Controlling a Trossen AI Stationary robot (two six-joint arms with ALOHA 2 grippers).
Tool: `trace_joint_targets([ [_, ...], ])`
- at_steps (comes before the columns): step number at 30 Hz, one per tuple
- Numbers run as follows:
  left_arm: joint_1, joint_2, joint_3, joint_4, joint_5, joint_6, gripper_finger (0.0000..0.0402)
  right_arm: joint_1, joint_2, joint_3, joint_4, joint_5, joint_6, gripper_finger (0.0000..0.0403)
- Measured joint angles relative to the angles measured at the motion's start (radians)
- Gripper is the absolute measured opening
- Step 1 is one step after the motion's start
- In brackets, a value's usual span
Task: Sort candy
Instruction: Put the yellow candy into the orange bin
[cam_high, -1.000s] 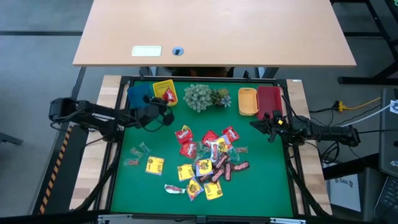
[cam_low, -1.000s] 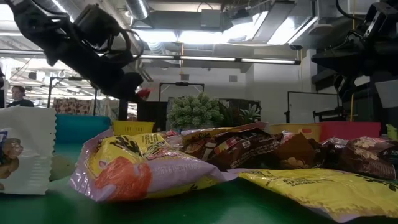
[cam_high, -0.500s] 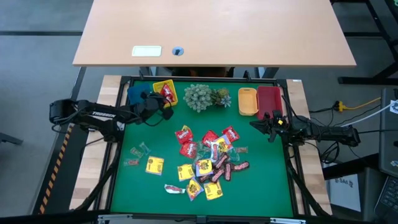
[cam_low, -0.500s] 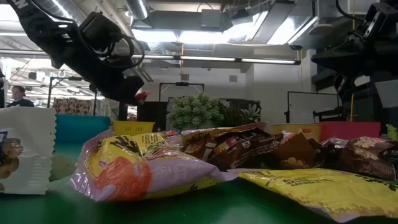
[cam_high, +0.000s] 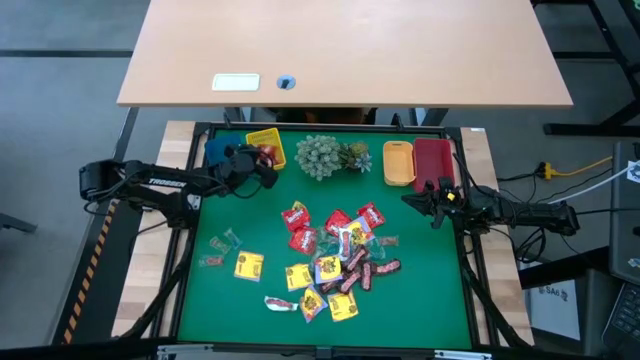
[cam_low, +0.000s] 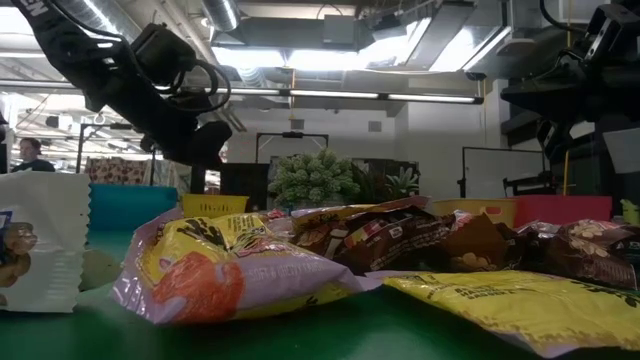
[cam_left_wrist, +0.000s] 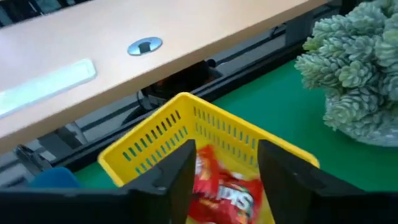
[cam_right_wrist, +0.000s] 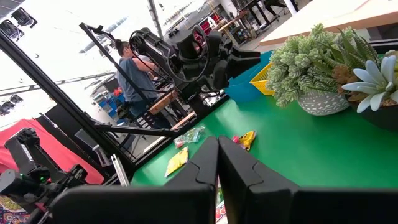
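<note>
While over yellow bin, left gripper open, red packet probably loose.

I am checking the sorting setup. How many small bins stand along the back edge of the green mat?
4. A blue bin at far left, a yellow bin beside it, then right of the plants an orange bin and a red bin side by side. None seems hidden.

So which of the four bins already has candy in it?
The yellow bin, with a red packet inside, below the open left gripper; none shows in the others.
</note>
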Motion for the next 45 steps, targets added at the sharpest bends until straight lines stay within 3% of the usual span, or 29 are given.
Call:
trace_joint_targets([
  [9,-0.029,0.0,0.0,0.004,0.468,-0.091,0.017,0.0,0.0,0.0,0.0,0.0,0.0,0.0012],
  [13,-0.095,0.0,0.0,0.006,0.587,-0.094,0.017,0.0,0.0,0.0,0.0,0.0,0.0,0.0012],
  [22,-0.261,0.003,0.0,0.004,0.572,-0.109,0.0168,0.0,0.0,0.0,0.0,0.0,0.0,0.0012],
  [33,-0.364,0.003,0.0,0.003,0.523,-0.058,0.0167,0.0,0.0,0.0,0.0,0.0,0.0,0.0012],
  [40,-0.483,0.003,0.002,-0.031,0.643,-0.072,0.0167,0.0,0.0,0.0,0.0,0.0,0.0,0.0012],
  [45,-0.593,0.003,0.002,-0.127,0.691,-0.217,0.0167,0.0,0.0,0.0,0.0,0.0,0.0,0.0012],
])
